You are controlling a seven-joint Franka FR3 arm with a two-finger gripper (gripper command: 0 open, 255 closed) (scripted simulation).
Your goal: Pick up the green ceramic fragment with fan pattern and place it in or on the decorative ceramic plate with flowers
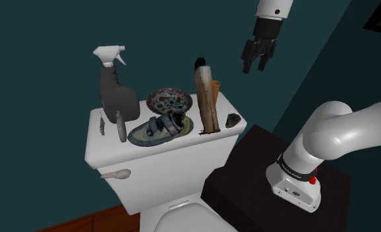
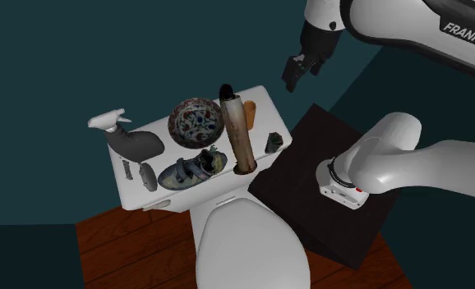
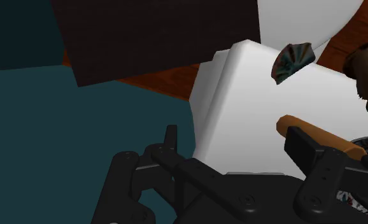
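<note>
The green fragment (image 1: pixel 233 120) is found at the end of the white toilet tank lid (image 1: pixel 102 146) nearest the dark stand (image 1: pixel 248 173), close to the lid's edge and apart from its neighbours; this free position is judged to favour a grasp from above, since room is left on either side for the fingers. Near it, toward the shoulder view's left, a tall brown cylinder (image 1: pixel 207 99) is stood upright; care would be needed so that it is not knocked during a descent. Beyond the cylinder the flowered plate (image 1: pixel 169 100) is set with its patterned face upward, so the fragment could be laid straight into it; a shoe with dark straps lies nearer the lid's front edge, and a spray bottle (image 1: pixel 113 82) is placed at the far end. The gripper (image 1: pixel 256 68) is hung in the air well above the lid's stand-side end, empty, its fingers held apart; nothing is touched, so the reach toward the fragment is judged to be the step in hand.
</note>
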